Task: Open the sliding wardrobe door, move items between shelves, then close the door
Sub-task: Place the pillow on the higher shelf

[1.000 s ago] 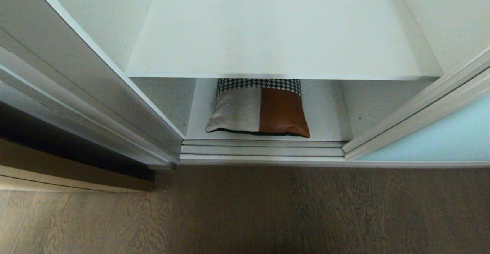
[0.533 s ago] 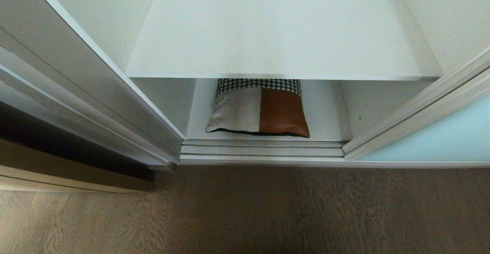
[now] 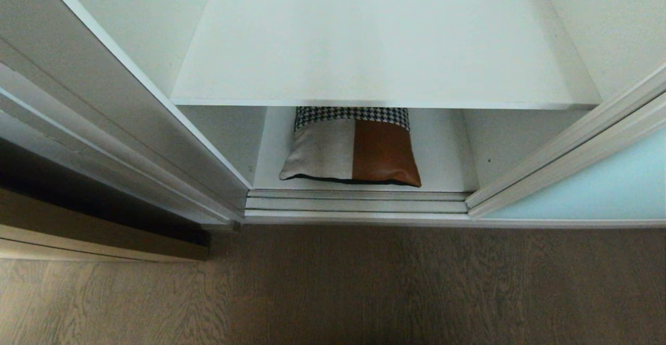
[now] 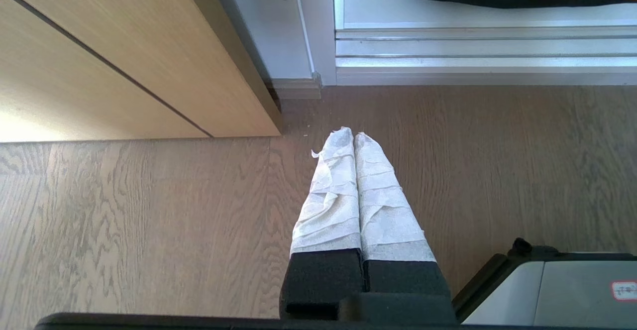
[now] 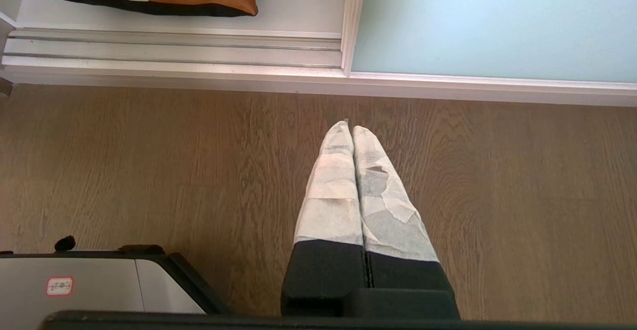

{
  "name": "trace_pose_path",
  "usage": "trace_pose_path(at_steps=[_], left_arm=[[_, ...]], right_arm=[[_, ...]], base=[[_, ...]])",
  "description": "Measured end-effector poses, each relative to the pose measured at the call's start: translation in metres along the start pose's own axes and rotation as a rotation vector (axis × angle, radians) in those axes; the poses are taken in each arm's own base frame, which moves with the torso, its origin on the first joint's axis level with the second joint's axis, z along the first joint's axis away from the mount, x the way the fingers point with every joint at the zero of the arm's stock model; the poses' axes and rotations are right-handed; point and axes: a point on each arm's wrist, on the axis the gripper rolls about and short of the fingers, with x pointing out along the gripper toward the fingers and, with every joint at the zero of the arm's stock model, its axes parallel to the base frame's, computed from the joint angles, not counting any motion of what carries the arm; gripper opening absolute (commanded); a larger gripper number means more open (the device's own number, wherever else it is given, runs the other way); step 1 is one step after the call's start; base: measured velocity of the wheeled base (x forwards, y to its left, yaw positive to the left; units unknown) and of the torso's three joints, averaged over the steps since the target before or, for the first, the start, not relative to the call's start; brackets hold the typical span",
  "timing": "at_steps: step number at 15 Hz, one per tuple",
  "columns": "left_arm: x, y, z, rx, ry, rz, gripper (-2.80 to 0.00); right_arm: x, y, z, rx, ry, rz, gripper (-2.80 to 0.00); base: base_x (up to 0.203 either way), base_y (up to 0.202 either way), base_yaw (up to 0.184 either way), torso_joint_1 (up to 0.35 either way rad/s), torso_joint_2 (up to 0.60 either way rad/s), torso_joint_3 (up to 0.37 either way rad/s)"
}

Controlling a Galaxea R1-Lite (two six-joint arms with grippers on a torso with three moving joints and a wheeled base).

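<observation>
Brown wood-grain floor point(image 3: 364, 288) across the lower frame, white wardrobe interior above with the sliding wardrobe door point(image 3: 598, 189) slid to the right edge, opening uncovered. Patchwork cushion point(image 3: 354, 150) at frame centre on the lower shelf point(image 3: 447, 168), front edge near the silver track point(image 3: 359, 202), partly hidden under the broad upper shelf point(image 3: 385, 43). Left gripper point(image 4: 353, 136) and right gripper point(image 5: 347, 127) over bare floor, taped fingers pressed together, holding nothing.

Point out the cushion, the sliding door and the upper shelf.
cushion point(image 3: 382, 152): head view, rust-orange panel.
sliding wardrobe door point(image 3: 598, 191): head view, frosted aqua glass.
upper shelf point(image 3: 385, 48): head view, bare white top surface.
</observation>
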Motion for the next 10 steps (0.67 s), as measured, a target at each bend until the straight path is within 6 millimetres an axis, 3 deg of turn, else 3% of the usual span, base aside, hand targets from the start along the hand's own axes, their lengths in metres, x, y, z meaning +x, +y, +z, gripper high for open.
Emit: trace_pose_path(at_steps=[10], left_arm=[[0.0000,0.0000,0.0000,0.000,0.000,0.000,-2.80]], right_arm=[[0.0000,0.0000,0.0000,0.001,0.000,0.000,-2.80]], base=[[0.000,0.000,0.000,0.000,0.00,0.000]])
